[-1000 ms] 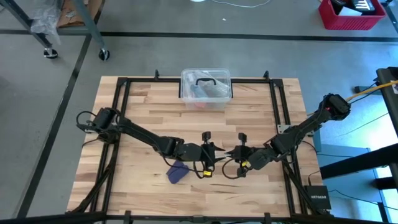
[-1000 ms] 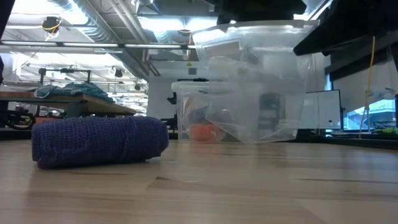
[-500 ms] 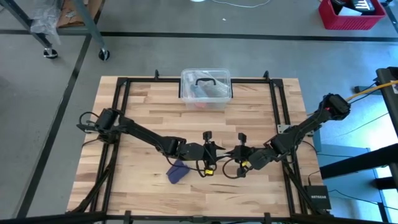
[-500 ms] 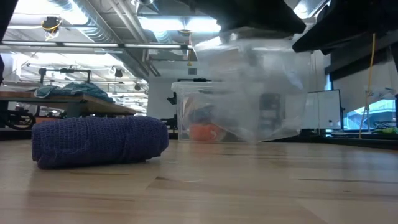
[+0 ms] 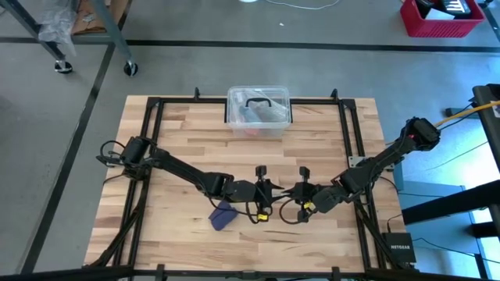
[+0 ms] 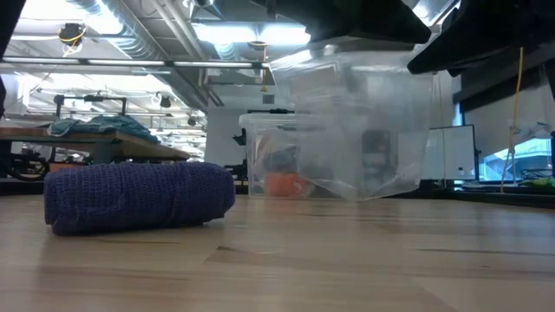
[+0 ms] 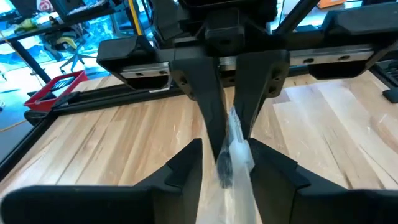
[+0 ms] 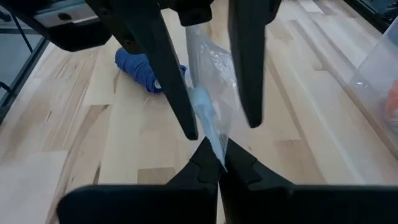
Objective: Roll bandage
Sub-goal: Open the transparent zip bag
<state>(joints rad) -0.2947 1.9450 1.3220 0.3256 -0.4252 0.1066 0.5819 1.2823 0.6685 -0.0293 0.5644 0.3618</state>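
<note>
The bandage (image 5: 223, 215) lies rolled into one stubby navy-purple bundle on the worktop (image 5: 180, 140), at about eight o'clock from the left gripper (image 5: 275, 196) and just beside that arm's wrist, touched by neither gripper. In the low view the bandage (image 6: 139, 198) rests flat on the wood, on its side.

The two grippers meet tip to tip near the middle of the worktop, the right gripper (image 5: 287, 193) at three o'clock from the left one. Between them hangs one crinkled clear plastic wrapper (image 6: 355, 130). The right gripper (image 8: 211, 157) is clenched on the wrapper's edge, while the left gripper's fingers (image 7: 211, 118) stand parted on either side of it.

One clear plastic box (image 5: 259, 111) with a black handle sits at the twelve o'clock edge, holding an orange item and other contents too unclear to name.
</note>
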